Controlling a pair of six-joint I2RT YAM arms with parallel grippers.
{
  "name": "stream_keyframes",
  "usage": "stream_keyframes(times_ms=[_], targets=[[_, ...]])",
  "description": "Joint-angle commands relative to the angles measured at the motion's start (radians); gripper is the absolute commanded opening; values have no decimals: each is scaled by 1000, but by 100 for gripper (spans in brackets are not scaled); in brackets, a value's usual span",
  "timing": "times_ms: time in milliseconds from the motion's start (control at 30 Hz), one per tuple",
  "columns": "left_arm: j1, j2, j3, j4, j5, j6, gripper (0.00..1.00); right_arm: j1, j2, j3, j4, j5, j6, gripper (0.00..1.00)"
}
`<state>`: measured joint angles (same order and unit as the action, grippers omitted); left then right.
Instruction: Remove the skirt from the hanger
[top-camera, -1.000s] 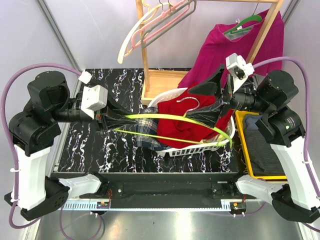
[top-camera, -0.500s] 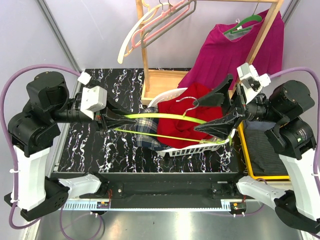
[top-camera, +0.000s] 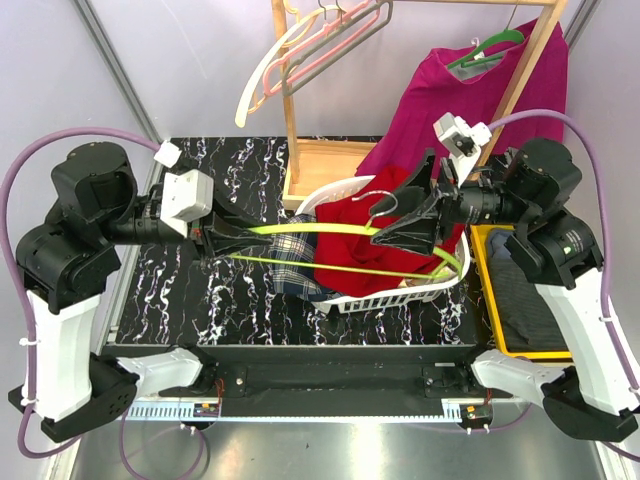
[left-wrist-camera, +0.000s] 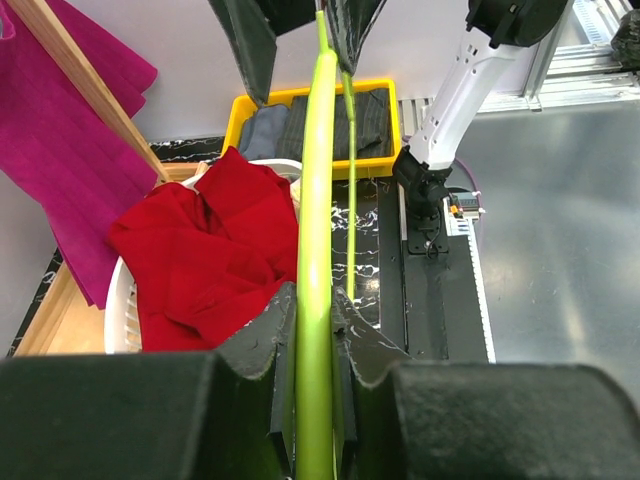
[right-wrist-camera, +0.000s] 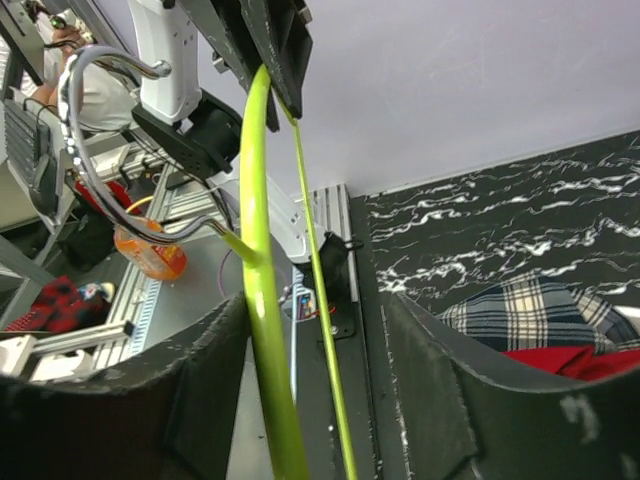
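A lime green hanger (top-camera: 300, 229) is stretched level above the basket, its arms bare. My left gripper (top-camera: 240, 245) is shut on its left end, and the left wrist view shows the fingers (left-wrist-camera: 313, 300) pinching the green bar (left-wrist-camera: 318, 180). My right gripper (top-camera: 385, 220) straddles the hanger by the metal hook (top-camera: 378, 205). Its jaws (right-wrist-camera: 315, 310) stand open with both green bars (right-wrist-camera: 258, 200) between them and a gap on the right side. A plaid skirt (top-camera: 290, 262) lies below the hanger on the basket's left edge, also in the right wrist view (right-wrist-camera: 540, 310).
The white basket (top-camera: 380, 296) holds a red garment (top-camera: 350, 245). A yellow tray (top-camera: 483, 280) of dark clothes sits at the right. At the back, a wooden rack (top-camera: 310, 150) carries spare hangers and a magenta garment (top-camera: 450, 90).
My right gripper swung out to the right, then came back left to the hanger's hook, and its jaws narrowed around the bars. The left gripper and the hanger's left end stayed put.
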<state>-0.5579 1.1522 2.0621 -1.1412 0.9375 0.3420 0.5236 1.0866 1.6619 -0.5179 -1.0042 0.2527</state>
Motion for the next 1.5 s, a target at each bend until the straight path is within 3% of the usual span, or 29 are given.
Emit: stream_keyframes(times_ms=[0,100,133,267,300,333,367,433,500,567,633,733,967,1300,1467], targets=[[0,15,15,106,3,-15,0,3,-5,33,-1,-11,17,57],[0,26,21,115,-6,-17,0,1,-1,44,-11,13,23,24],[0,26,21,116,-14,-14,0,3,2,50,-11,38,28,4],[0,18,15,127,-144,-3,1,3,4,73,-16,90,75,0],[0,12,10,135,-176,9,5,3,6,87,-22,99,88,0],[0,3,-3,142,-210,20,30,3,7,97,-31,130,94,0],[0,-26,-40,153,-288,29,48,3,12,111,-46,151,95,0],[0,-66,-103,227,-385,40,99,3,24,182,-138,247,83,0],[0,-135,-205,324,-532,52,99,3,62,289,-285,352,60,0],[0,-192,-252,379,-650,57,99,3,120,367,-382,583,74,0],[0,-221,-298,432,-709,46,99,3,160,459,-485,788,100,0],[0,-269,-353,468,-775,29,99,1,242,541,-542,971,158,0],[1,-339,-407,465,-793,-8,99,3,462,688,-525,1139,221,0],[6,-356,-408,463,-776,-18,99,1,812,1171,-518,1394,237,0],[7,-370,-415,465,-769,-20,99,1,834,1084,-308,1455,169,0]])
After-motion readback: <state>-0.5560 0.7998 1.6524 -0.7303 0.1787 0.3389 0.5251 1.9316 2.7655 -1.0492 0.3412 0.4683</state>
